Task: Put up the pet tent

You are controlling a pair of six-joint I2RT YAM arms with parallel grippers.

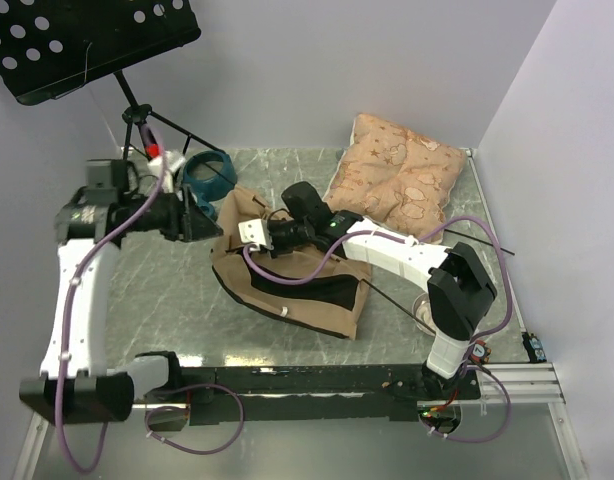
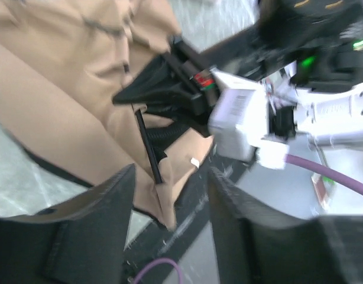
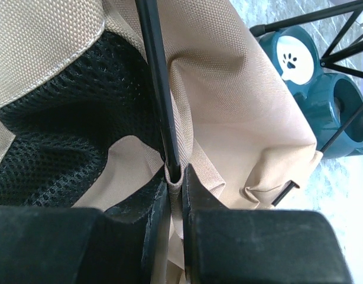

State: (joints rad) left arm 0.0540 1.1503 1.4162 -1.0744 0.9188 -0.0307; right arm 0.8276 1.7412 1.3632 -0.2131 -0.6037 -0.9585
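Observation:
The pet tent (image 1: 287, 285) lies collapsed on the table, tan fabric with a black panel (image 1: 307, 290). My right gripper (image 1: 255, 234) is shut on the tent's top edge; in the right wrist view its jaws (image 3: 175, 180) pinch a tan webbing loop with a thin black pole (image 3: 158, 83) seated in it, beside black mesh (image 3: 51, 136). My left gripper (image 1: 202, 215) is open just left of the tent's upper corner. In the left wrist view its fingers (image 2: 110, 219) stand wide apart with a tan fabric corner (image 2: 164, 213) and a black pole (image 2: 147, 145) between and beyond them, not touching.
A blue double pet bowl (image 1: 209, 175) sits behind the left gripper, also in the right wrist view (image 3: 323, 89). A pinkish plush cushion (image 1: 399, 178) lies at the back right. A black music stand (image 1: 87, 40) rises at the back left. Loose black poles (image 1: 467, 232) lie to the right.

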